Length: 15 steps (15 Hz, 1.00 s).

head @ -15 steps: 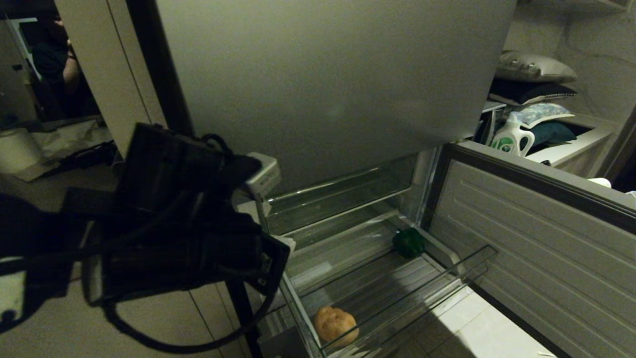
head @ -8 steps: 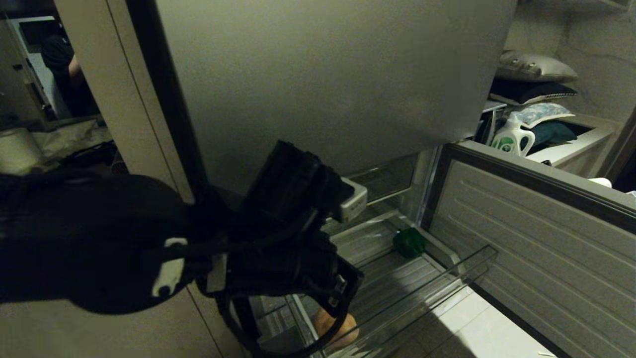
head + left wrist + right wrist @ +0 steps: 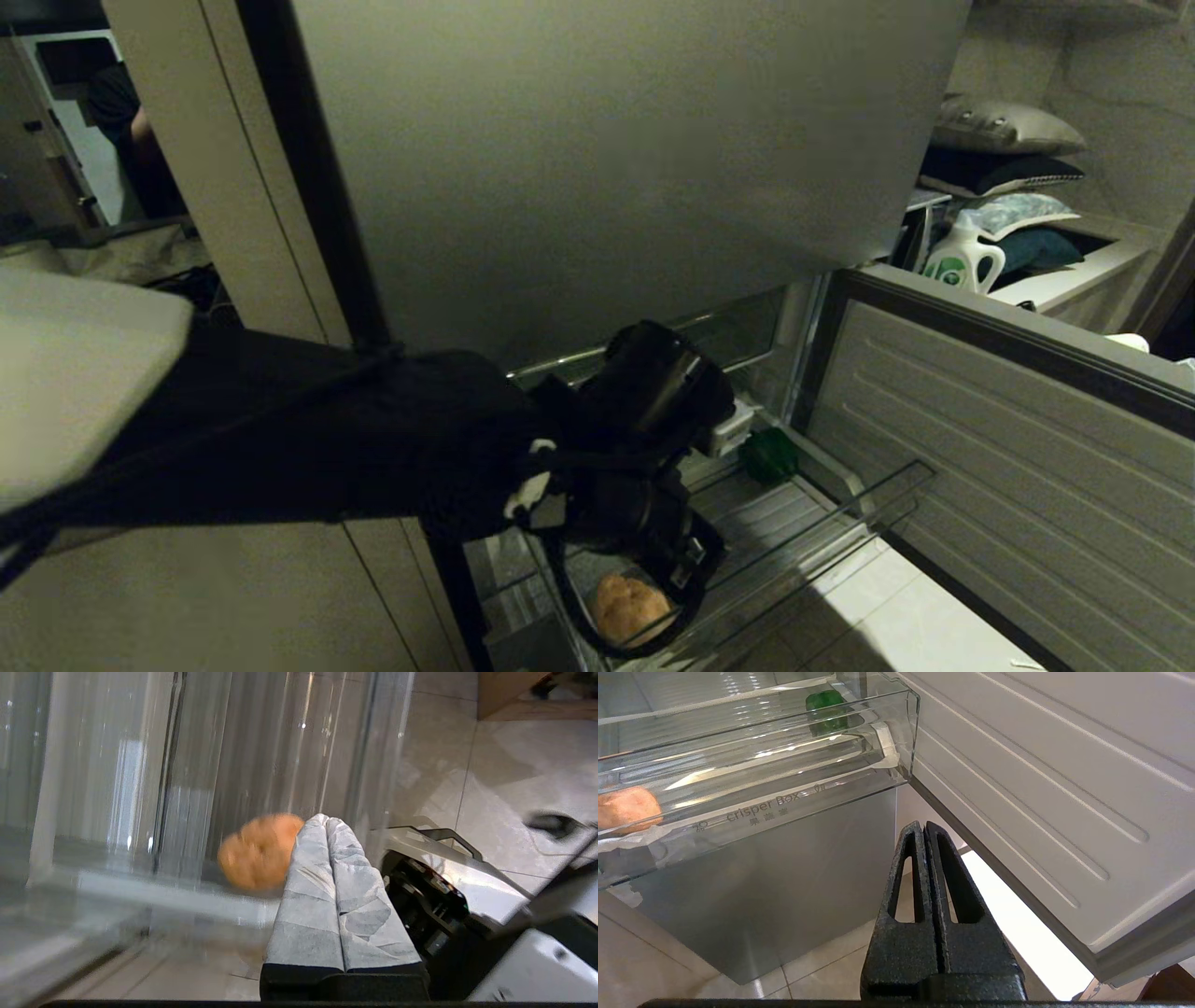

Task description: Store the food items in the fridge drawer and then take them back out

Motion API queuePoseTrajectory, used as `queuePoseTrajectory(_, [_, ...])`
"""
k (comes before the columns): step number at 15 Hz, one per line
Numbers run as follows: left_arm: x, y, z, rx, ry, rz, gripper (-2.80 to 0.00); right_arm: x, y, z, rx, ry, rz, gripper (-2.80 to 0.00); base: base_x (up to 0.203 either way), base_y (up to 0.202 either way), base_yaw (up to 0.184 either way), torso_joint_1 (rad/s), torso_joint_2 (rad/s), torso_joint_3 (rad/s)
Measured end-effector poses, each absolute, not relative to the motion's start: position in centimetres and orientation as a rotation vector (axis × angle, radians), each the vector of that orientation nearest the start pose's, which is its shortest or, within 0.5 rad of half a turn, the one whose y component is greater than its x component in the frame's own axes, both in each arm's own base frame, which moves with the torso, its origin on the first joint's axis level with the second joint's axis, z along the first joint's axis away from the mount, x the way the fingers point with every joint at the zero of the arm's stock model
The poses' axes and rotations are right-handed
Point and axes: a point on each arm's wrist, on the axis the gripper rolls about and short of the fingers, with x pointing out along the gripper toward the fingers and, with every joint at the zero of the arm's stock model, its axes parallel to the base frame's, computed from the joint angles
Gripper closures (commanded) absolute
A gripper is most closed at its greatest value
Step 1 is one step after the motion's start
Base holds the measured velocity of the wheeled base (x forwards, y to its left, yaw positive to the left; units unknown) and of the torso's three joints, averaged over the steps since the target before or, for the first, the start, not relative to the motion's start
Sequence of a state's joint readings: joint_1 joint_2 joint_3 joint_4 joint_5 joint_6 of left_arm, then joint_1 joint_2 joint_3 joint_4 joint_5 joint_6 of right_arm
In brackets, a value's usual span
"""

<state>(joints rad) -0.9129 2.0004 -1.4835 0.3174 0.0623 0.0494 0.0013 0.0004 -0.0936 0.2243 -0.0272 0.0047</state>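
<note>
Head view, left to right. Left claw (image 3: 327, 820), fingers pressed together and empty, hangs above the bread piece (image 3: 630, 607), which lies in the fridge drawer (image 3: 840, 523) at its 7 o'clock corner. Green piece (image 3: 769, 455) sits at the drawer's 1 o'clock corner. Right claw (image 3: 924, 828), closed and empty, is below the drawer front.

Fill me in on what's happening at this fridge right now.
The fridge drawer is pulled out with both food items inside: the bread roll near its front, the green piece at the back. The left claw, shut and holding nothing, is reaching toward the roll. The right claw, also shut, sits low in front of the drawer, idle.
</note>
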Motion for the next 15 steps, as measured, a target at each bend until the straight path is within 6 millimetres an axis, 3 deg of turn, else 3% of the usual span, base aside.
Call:
queuePoseTrajectory(6, [26.2,-30.5,14.6,0.529,0.815,-0.79,0.0,-3.1,-0.1,7.8,0.003,0.131,-0.026,0.0,0.0,0.0,0.0,0.0,0.0,0.0])
queuePoseTrajectory(10, [27.9,-30.1,13.8,0.575,0.822,-0.783,0.0,-3.1,-0.1,7.8,0.005,0.131,-0.026,0.0,0.0,0.0,0.0,0.0,0.0,0.0])
queuePoseTrajectory(11, [28.2,-30.1,13.7,0.586,0.829,-0.783,-2.8,-3.1,-0.1,7.8,0.005,0.131,-0.026,0.0,0.0,0.0,0.0,0.0,0.0,0.0])
queuePoseTrajectory(15, [28.5,-30.1,13.8,0.617,0.892,-0.785,-2.8,-3.2,-0.1,7.8,0.005,0.131,-0.025,0.0,0.0,0.0,0.0,0.0,0.0,0.0])
